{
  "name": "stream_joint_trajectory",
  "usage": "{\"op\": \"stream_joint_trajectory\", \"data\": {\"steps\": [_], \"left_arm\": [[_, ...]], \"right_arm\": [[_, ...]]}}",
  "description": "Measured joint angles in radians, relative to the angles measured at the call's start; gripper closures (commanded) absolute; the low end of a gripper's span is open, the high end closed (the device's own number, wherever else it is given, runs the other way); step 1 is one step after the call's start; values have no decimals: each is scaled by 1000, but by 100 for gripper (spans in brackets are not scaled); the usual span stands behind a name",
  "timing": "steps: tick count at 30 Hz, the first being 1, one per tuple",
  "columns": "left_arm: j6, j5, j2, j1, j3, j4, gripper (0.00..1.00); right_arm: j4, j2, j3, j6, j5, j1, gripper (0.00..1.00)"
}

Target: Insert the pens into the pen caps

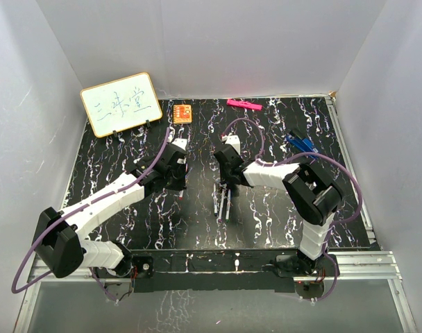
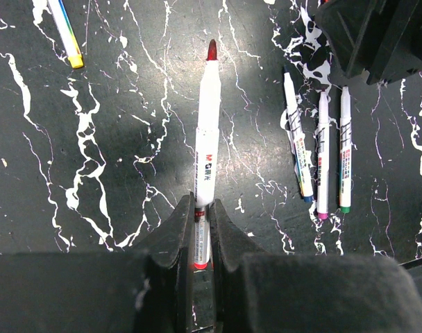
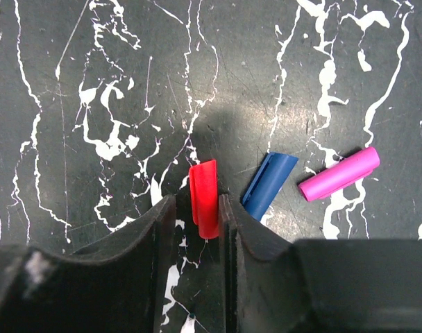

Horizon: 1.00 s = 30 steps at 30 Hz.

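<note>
Both arms reach forward, bent down over the black marbled surface [image 1: 169, 225]. The left end effector [image 2: 200, 225] pinches the back end of a white plastic pen with red tip [image 2: 207, 139], which points away from it. The fingers of the right end effector [image 3: 197, 208] stand on both sides of a short red plastic cap [image 3: 205, 194]; whether they press it, I cannot tell.

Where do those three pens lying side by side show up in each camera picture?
Top external: three pens in the centre, just below the right tool.
Left wrist: right side, below that tool.
Right wrist: not in it.
Shared landmark: the right tool, seen in all three.
</note>
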Motion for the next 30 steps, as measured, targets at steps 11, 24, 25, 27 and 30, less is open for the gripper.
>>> {"op": "stream_joint_trajectory", "data": {"steps": [11, 24, 25, 27, 30], "left_arm": [[6, -12, -14, 0, 0, 1, 100], [15, -9, -21, 0, -57, 77, 100], [16, -9, -21, 0, -62, 82, 100], [16, -6, -20, 0, -66, 93, 100], [16, -6, -20, 0, -66, 108, 100]], "right_arm": [[-84, 45, 76, 37, 61, 8, 100], [-137, 77, 149, 30, 82, 5, 100], [-141, 82, 161, 26, 80, 2, 100], [-152, 92, 196, 14, 76, -7, 100], [-161, 105, 251, 8, 70, -23, 100]]}}
